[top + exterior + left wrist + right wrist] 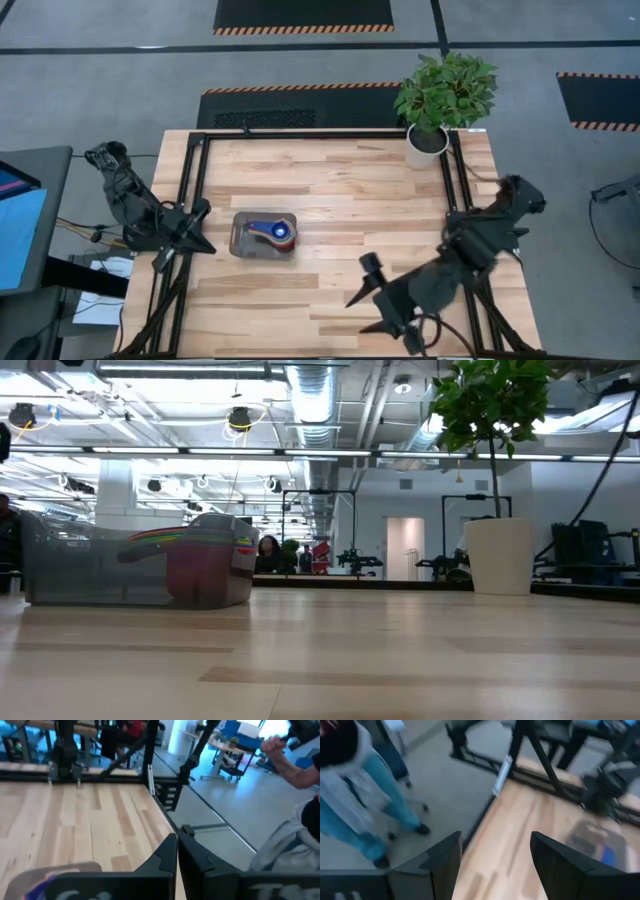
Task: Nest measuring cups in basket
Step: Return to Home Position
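Cups all nested in the basket, both arms off it

Big wooden table (350, 200) with the dark grey basket (240, 243) sitting a bit toward the left arm's side of the middle. The right gripper (496, 837) hangs well away from the basket, out by the table's near edge, with its fingers spread wide and nothing between them. The left gripper (177, 836) sits just beside the basket on the left arm's side, not touching it, fingers pressed together on nothing. The white plant pot (427, 143) is way off from the basket in the far corner. The measuring cups (275, 232) are inside the basket as one stack, dark blue on top; in the low view the coloured rims show layered through its wall.
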